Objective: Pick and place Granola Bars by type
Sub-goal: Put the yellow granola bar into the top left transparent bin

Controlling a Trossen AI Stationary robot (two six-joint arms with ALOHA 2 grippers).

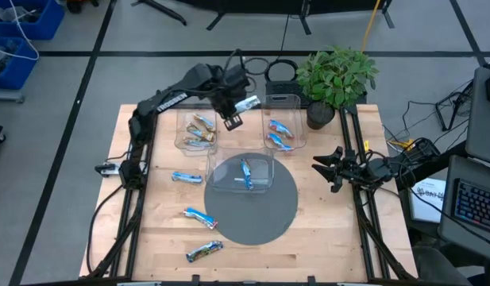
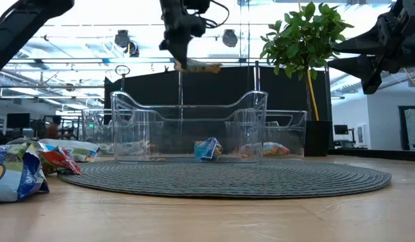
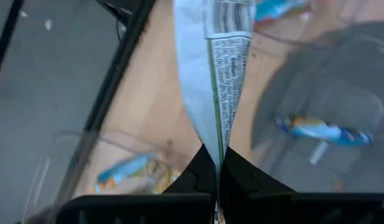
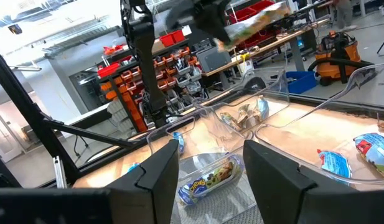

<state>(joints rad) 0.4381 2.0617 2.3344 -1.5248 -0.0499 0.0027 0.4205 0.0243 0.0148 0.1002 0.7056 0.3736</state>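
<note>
My left gripper (image 1: 231, 119) is clenched on a silvery-blue granola bar (image 1: 246, 103), held high between the two back bins (image 1: 183, 140); its flat wrapper shows small printed text. My right gripper (image 1: 330, 168) waits, fingers apart.

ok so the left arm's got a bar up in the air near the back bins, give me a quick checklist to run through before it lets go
1. Grip: the left end effector is pinched shut on the held bar at one end. Ok.
2. Clearance: in the low view the held bar hangs well above the bin walls. Ok.
3. Over a bin: from above it sits between the back left bin and the back right bin, over neither. Not ok.
4. Type match: only the wrapper's pale printed side shows. Cannot tell.
5. Right arm: the right end effector waits open at the table's right side, away from the bins. Ok.
</note>
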